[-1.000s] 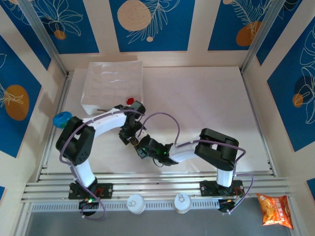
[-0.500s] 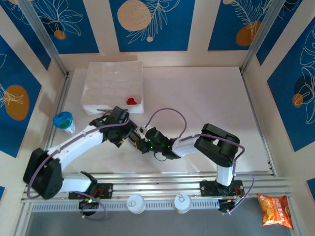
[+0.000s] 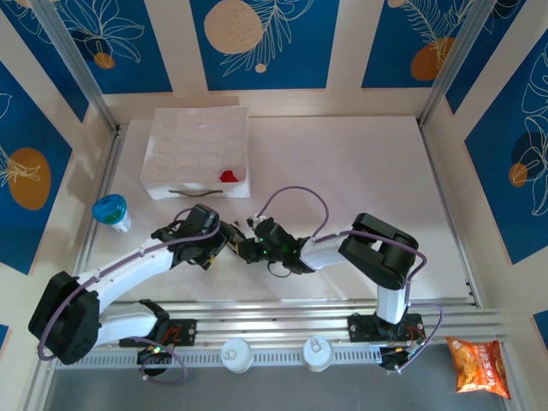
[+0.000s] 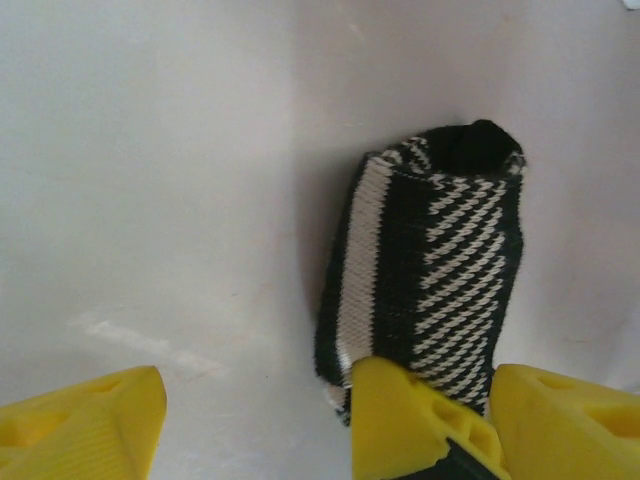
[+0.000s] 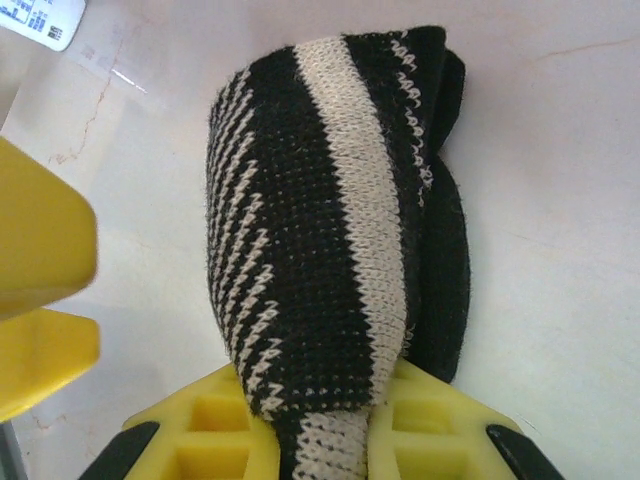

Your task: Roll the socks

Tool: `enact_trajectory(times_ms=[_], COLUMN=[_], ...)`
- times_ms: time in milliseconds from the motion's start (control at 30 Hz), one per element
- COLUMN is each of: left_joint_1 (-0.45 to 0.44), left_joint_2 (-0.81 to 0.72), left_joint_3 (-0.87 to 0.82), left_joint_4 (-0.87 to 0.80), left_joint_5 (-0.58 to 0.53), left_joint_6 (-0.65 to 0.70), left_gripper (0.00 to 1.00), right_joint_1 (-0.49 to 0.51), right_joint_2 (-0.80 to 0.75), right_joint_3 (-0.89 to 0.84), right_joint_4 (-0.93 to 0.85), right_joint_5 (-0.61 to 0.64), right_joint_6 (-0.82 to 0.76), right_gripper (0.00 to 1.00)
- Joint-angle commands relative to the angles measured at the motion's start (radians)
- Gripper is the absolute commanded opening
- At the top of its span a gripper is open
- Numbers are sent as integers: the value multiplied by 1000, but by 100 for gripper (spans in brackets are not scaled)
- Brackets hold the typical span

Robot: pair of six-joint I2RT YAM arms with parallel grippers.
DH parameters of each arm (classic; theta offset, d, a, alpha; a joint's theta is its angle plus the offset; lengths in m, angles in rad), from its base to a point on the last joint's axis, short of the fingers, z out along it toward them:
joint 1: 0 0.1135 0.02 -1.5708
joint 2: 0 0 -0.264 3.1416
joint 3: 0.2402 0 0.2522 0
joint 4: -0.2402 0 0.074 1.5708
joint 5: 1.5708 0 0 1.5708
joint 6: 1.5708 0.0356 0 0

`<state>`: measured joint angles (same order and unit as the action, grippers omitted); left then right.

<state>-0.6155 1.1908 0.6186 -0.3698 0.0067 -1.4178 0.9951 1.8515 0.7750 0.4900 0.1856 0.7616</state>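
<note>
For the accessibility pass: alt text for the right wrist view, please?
A bundled black striped sock with cream bands lies on the white table, its near end pinched in the right tool between yellow fingers at the bottom edge. The left tool's yellow finger shows at the left edge.

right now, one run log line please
right gripper: shut on striped sock | left gripper: open | red sock: on tray

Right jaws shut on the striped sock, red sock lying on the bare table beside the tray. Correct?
No: the red sock lies in the white tray, near its right edge; the top external view shows it. Right jaws are shut on the striped sock.
</note>
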Motion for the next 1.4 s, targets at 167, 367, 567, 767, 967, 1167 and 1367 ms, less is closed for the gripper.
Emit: enact_trajectory(times_ms=[167,367,567,767,967,1167,1367], left_joint_1=[-68,-70,-73,-73,-72,-40,2], left_joint_2=[128,248,391,409,423,469,485], left_joint_3=[-56,-77,-62,-71,-72,-51,1], left_joint_4=[218,328,449,420,402,445,417], left_joint_5=[11,5,37,27,15,43,96], left_joint_6=[-59,-82,-107,-77,-50,-51,5], left_gripper=[79,68,46,53,75,74,74], right_joint_1=[-24,-28,-36,-52,-70,-76,-82], right_joint_2=[87,74,59,51,49,46,45], right_joint_3=[-68,-88,-101,-111,-124,-132,-143], right_joint_4=[-345,-314,-297,-274,-272,-271,-259], right_joint_5=[-14,-28,-30,-41,-55,-62,-69], right_joint_6=[85,119,167,195,209,206,211], right_gripper=[0,0,0,0,0,0,0])
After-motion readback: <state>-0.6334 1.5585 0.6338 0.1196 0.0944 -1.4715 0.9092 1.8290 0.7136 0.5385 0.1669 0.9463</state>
